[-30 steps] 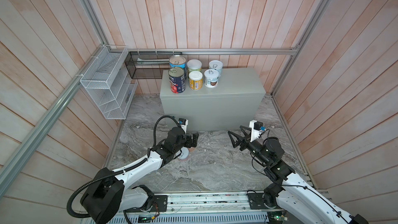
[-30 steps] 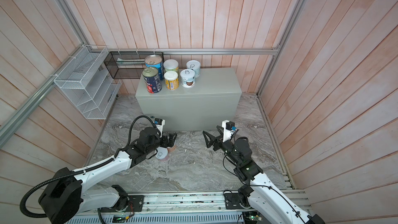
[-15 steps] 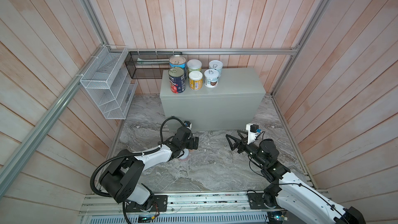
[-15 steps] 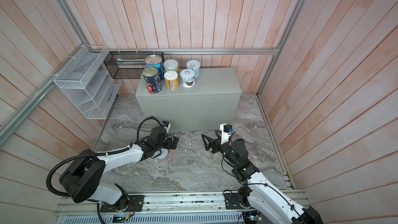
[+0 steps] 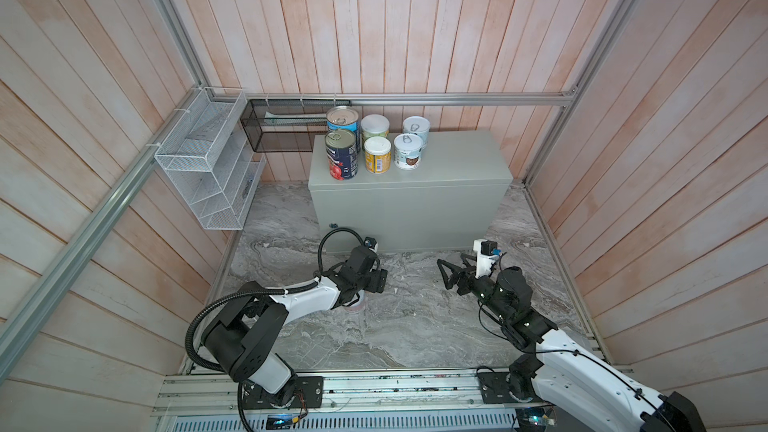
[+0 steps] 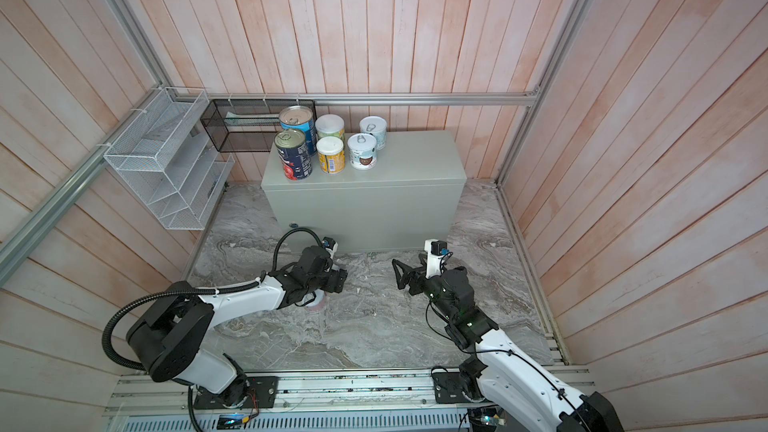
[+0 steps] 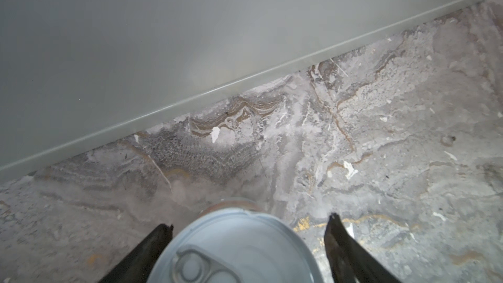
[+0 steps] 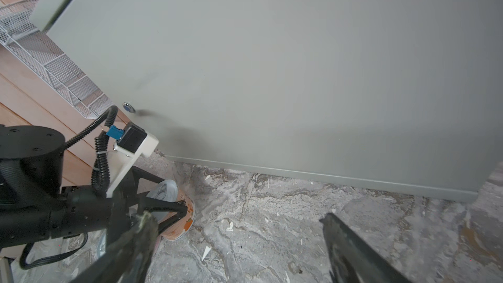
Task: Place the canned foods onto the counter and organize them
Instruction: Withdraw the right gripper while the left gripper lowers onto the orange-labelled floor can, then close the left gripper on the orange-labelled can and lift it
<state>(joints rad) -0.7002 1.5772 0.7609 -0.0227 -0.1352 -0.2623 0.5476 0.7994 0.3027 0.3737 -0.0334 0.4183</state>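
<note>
Several cans stand in two rows at the left end of the counter (image 5: 449,168): a navy tomato can (image 5: 341,155), a light blue can (image 5: 343,120), two yellow-green white-lidded cans (image 5: 377,155) and two short pale pull-tab cans (image 5: 408,152). Two more short pull-tab cans sit on the marble floor in front of the counter, mostly hidden under my left arm in both top views (image 6: 316,305). My left gripper (image 7: 250,220) straddles one of them, one finger against its side and the other a gap away. My right gripper (image 5: 446,274) hovers open and empty over the floor.
White wire baskets (image 5: 208,168) hang on the left wall and a black mesh basket (image 5: 282,126) on the back wall beside the counter. Wooden walls enclose the marble floor (image 5: 415,326). The right half of the counter top is bare.
My left arm has dropped low and its jaws have narrowed around one of the floor cans. My right gripper has dropped slightly and stays open.
</note>
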